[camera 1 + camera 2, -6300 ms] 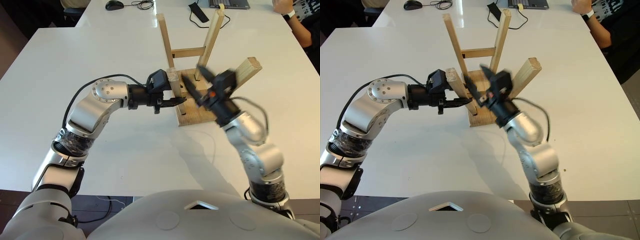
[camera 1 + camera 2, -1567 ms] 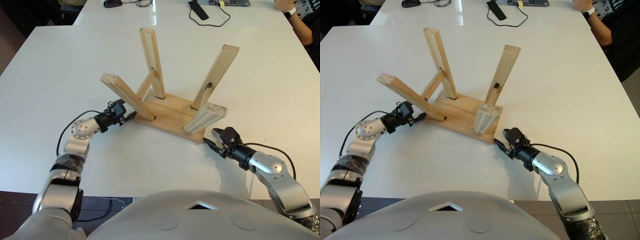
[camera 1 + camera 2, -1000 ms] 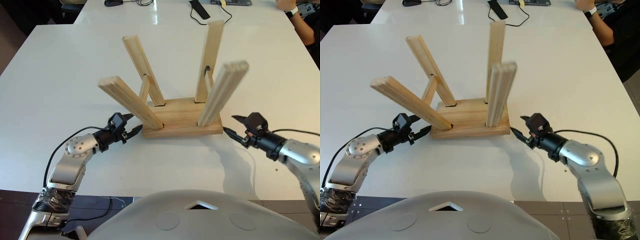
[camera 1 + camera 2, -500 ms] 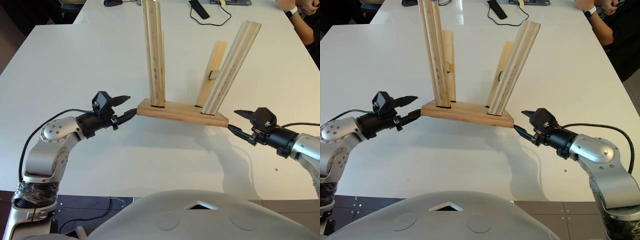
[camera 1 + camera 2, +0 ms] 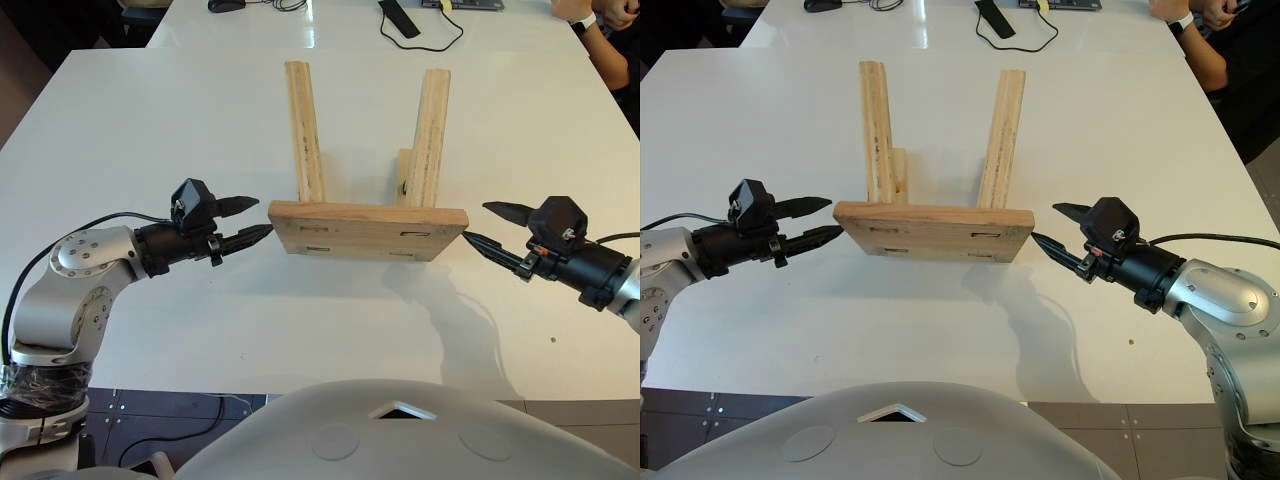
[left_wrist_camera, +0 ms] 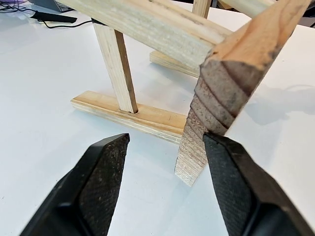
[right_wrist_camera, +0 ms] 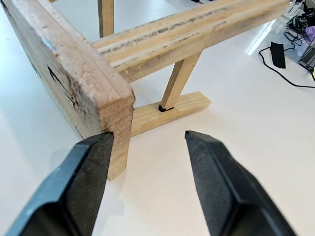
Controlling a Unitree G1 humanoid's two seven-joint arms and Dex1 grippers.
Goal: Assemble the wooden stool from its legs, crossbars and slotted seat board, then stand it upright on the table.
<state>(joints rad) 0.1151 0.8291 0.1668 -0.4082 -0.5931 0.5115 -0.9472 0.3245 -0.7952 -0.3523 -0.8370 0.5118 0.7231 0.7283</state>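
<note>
Left eye view: the stool lies on its side mid-frame on the bench, with the left end effector and right end effector spread wide at its seat ends. Wrist views: a finger touches each seat corner; the wood seems stiff and light, best pinched across those edges.

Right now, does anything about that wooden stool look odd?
Yes: the stool lies on its side, seat board on edge, legs stretched along the table instead of standing on it. Open left gripper and right gripper flank it.
</note>
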